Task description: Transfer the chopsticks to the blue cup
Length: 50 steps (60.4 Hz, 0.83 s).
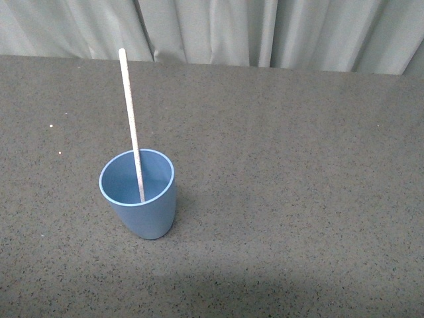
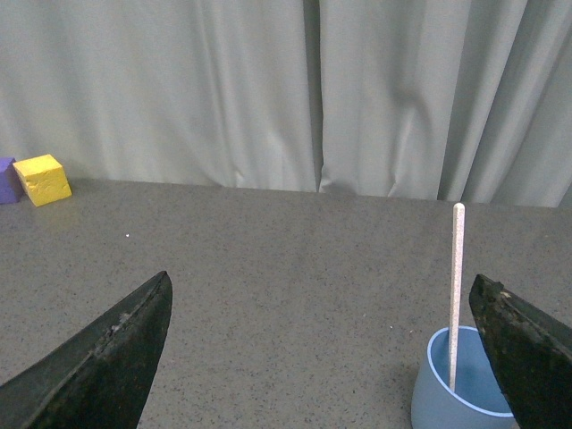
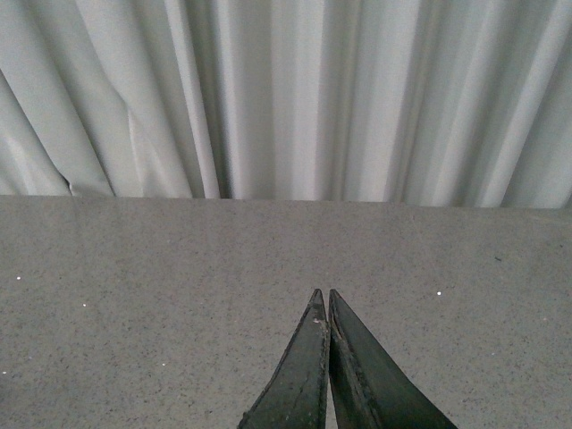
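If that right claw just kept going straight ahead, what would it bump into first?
Probably nothing nearby: the shut right gripper points across bare table toward the grey curtain, which it would likely meet first. Depth is hard to judge.

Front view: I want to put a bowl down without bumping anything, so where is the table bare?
Only the blue cup, with the chopsticks standing in it, occupies the table's left-centre. Everything right of the cup, back to the curtain, is bare, as is the strip in front. The left wrist view shows a yellow block by the curtain.
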Available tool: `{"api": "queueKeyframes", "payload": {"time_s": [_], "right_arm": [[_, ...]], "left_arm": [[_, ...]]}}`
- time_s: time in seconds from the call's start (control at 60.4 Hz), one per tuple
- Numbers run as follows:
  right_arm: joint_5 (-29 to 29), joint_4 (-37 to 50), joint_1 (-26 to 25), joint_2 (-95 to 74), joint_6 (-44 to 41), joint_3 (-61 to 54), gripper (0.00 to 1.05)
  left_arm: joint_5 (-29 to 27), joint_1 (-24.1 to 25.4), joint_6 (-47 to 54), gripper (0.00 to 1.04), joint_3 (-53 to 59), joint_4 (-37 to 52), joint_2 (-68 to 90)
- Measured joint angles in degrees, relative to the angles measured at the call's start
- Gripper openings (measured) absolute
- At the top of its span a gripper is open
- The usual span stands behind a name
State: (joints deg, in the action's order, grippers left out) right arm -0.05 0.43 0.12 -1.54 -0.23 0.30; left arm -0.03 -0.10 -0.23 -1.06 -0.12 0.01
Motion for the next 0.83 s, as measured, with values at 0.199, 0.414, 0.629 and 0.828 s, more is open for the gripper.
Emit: {"api": "queueKeyframes", "payload": {"time_s": [0.199,0.414,0.629,0.828], "right_arm": [[-0.02,-0.35,0.02,1.25,0.0,0.0,0.05],[-0.02,-0.35,0.02,1.29,0.0,0.0,0.48],[-0.02,-0.35,0.02,1.29,-0.02,0.0,0.85],[-0.02,-0.35,0.02,1.29,0.02,0.0,0.95]], "left_arm": [[0.02,0.0,0.0,0.98,0.0,0.0,0.0],[0.02,0.0,0.0,0.98,0.0,0.0,0.0],[0.02,0.0,0.0,0.98,0.0,0.0,0.0],[0.02,0.0,0.0,0.98,0.0,0.0,0.0]]}}
